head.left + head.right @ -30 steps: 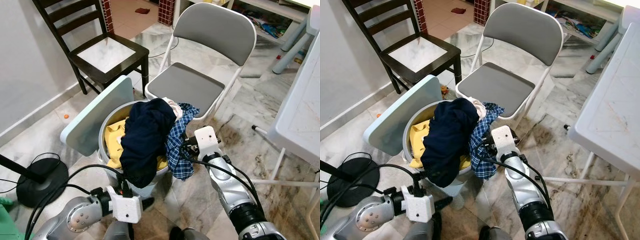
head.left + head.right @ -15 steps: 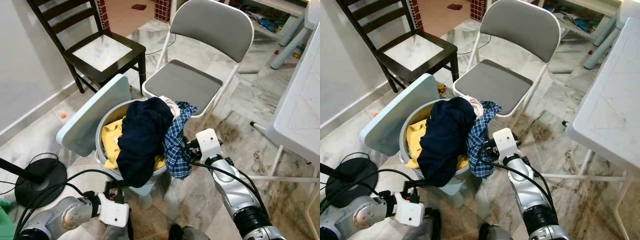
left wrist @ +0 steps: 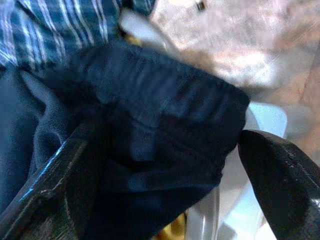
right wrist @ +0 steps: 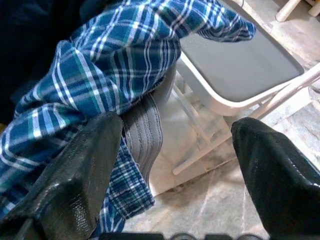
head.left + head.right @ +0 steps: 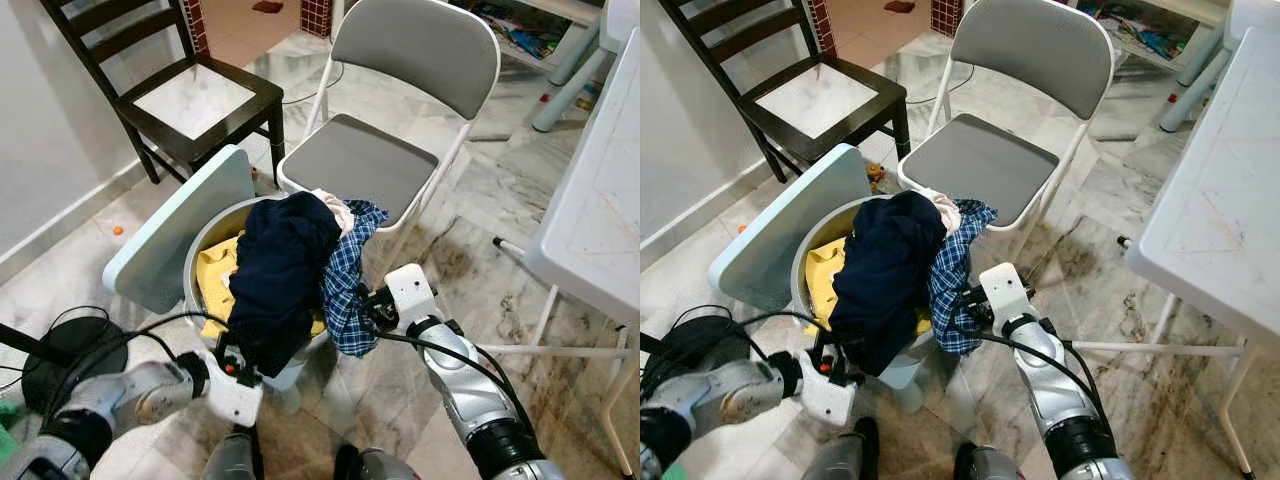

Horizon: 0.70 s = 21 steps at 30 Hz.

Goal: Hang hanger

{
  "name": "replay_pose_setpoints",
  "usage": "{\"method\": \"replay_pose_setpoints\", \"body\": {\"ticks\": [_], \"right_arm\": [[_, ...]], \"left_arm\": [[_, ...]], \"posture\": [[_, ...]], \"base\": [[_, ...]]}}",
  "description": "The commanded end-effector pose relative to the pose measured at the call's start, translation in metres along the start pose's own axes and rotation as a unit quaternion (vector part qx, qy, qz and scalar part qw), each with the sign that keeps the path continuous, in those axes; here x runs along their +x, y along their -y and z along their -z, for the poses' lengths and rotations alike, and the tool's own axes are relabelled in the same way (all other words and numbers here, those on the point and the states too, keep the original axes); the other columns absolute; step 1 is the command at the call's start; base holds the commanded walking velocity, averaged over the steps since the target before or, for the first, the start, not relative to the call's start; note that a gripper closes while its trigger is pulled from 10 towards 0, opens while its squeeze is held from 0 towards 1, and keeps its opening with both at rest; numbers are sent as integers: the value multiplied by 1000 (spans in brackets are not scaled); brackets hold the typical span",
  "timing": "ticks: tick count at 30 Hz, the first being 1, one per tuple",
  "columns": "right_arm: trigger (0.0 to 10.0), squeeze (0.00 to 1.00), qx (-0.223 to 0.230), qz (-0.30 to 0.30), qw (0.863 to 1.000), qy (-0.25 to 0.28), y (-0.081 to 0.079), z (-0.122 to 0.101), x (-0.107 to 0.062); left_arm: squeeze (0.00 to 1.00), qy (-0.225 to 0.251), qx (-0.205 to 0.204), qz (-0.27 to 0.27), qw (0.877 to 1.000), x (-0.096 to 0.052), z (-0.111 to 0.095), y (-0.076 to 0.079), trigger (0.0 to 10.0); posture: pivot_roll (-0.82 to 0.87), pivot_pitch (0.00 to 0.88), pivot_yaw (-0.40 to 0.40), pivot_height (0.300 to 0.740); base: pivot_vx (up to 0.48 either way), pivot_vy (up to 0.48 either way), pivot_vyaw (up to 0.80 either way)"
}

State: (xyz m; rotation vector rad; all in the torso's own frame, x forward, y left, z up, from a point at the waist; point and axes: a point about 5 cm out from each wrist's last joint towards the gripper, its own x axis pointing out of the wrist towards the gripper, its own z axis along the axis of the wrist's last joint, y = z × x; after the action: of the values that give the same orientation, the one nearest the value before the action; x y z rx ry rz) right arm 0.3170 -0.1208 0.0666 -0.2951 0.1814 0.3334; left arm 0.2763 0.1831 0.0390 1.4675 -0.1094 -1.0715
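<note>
Your left tool [image 3: 165, 190] sits low against the front of the laundry basket [image 5: 205, 235], its fingers spread wide with the hanging hem of the dark navy garment [image 5: 280, 275] between them, not clamped. Your right tool [image 4: 172, 150] is just beside the blue plaid shirt [image 5: 350, 290] draped over the basket's rim, fingers also wide apart and holding nothing. The grey folding chair [image 5: 400, 100] stands right behind the basket. I cannot make out a hanger anywhere.

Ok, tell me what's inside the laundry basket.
In the laundry basket: a dark navy garment draped over the front rim, a blue plaid shirt hanging over its side, and yellow cloth beneath. Anything deeper is covered.
</note>
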Motion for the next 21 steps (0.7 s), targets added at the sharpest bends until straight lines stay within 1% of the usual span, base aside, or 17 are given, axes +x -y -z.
{"method": "replay_pose_setpoints", "body": {"ticks": [1, 2, 3, 4, 5, 8, 13, 14, 21], "right_arm": [[10000, 0, 0, -1, 1000, -13, 0, 6, -3], [10000, 0, 0, -1, 1000, -13, -1, 6, -3], [10000, 0, 0, -1, 1000, -13, -1, 6, -3], [10000, 0, 0, 0, 1000, -13, -1, 5, -3], [10000, 0, 1, 0, 1000, -13, -1, 5, -3], [10000, 0, 0, 2, 1000, -12, 0, 4, -2], [10000, 0, -1, 4, 1000, -14, 2, 5, -2], [10000, 0, -2, 6, 1000, -14, 2, 5, -2], [10000, 0, -2, 8, 1000, -14, 2, 4, -1]], "left_arm": [[0, -9, 4, 25, 1000, -4, 3, 15, 10000], [0, -12, 4, 26, 1000, -4, 4, 16, 10000], [0, -13, 3, 25, 1000, -4, 4, 16, 7412], [0, -14, 0, 24, 1000, -3, 4, 17, 1490], [0, -14, -2, 24, 1000, -3, 5, 18, 0], [0, -10, -10, 23, 1000, -2, 4, 19, 0], [0, -4, -11, 13, 1000, 0, 3, 15, 0], [0, -4, -17, 4, 1000, 0, 3, 13, 0], [0, -8, -35, -25, 999, 0, 5, 8, 0]], "posture": [[141, 286, -72, 740], [141, 286, -71, 740], [141, 286, -71, 740], [141, 286, -72, 740], [139, 286, -72, 740], [138, 284, -73, 740], [139, 282, -73, 740], [140, 278, -73, 740], [143, 276, -73, 740]], "base": [[0, 0, 0], [0, 0, 0], [0, 0, 0], [0, 0, 0], [0, 0, 0], [0, 0, 0], [0, 0, 0], [0, 0, 0], [0, 0, 0]]}}
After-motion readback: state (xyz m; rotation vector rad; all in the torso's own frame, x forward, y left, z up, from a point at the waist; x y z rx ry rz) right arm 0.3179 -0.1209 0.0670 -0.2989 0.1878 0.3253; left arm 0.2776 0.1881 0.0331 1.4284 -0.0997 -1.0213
